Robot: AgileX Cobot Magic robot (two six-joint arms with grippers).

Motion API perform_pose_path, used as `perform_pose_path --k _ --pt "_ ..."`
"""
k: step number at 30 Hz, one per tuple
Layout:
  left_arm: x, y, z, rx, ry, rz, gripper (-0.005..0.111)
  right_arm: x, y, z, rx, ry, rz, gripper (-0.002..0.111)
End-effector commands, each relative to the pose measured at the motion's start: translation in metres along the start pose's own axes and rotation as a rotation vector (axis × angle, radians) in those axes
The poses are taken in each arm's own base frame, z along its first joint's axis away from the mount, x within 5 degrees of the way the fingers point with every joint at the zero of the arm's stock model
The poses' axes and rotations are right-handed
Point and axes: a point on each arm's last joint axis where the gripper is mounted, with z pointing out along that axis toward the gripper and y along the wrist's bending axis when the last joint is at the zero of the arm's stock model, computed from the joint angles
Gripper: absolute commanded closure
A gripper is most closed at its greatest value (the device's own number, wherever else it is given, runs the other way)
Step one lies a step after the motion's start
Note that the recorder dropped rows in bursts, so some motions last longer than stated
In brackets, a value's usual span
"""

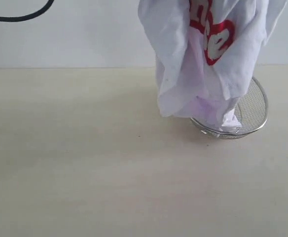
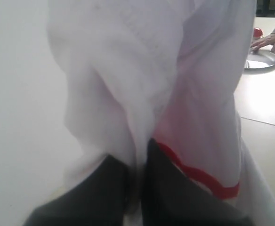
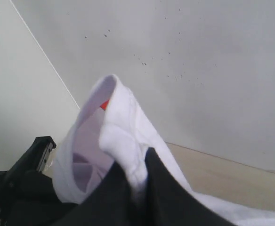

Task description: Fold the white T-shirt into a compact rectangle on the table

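Shirt [image 1: 203,64] hangs all bunched up over the counter [image 1: 85,163], top cut off by the frame, lowest end down at the basket [image 1: 265,106] and covering half of it. Red lettering's mostly lost in folds. Left gripper [image 2: 136,162] and right gripper [image 3: 136,165] each pinch cloth tight.

Clamped: right pincer [image 3: 136,181] on white T-shirt [image 3: 123,129], apparently near collar; bit of red print inside fold; table [image 3: 222,178] beyond.
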Motion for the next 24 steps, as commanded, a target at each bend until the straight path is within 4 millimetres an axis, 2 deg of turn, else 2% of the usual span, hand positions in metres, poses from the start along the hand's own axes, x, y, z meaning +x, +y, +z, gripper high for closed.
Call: perform_pose_path --k 1,6,11,18,20,22,24 --pt "-0.017 0.0 -0.012 -0.034 -0.066 -0.018 0.102 -0.007 0.003 -0.005 0.002 -0.059 -0.005 0.108" --pt "-0.026 -0.002 -0.022 -0.039 -0.095 -0.011 0.102 -0.006 0.01 -0.008 -0.035 -0.037 -0.007 0.108" --pt "-0.035 -0.005 -0.035 -0.049 -0.107 0.028 0.102 0.003 0.014 -0.008 -0.088 0.055 -0.008 0.108" --pt "-0.033 -0.005 -0.044 -0.07 -0.028 0.065 0.102 0.014 0.002 -0.005 0.003 0.177 -0.058 0.106" --pt "-0.034 -0.006 -0.045 -0.067 -0.028 0.065 0.102 0.018 -0.004 -0.003 0.038 0.209 -0.05 0.096" --pt "-0.035 -0.007 -0.047 -0.062 -0.031 0.067 0.102 0.022 -0.011 0.001 0.068 0.242 -0.03 0.078" --pt "-0.037 -0.008 -0.049 -0.059 -0.035 0.069 0.102 0.024 -0.016 0.003 0.092 0.26 -0.022 0.052"
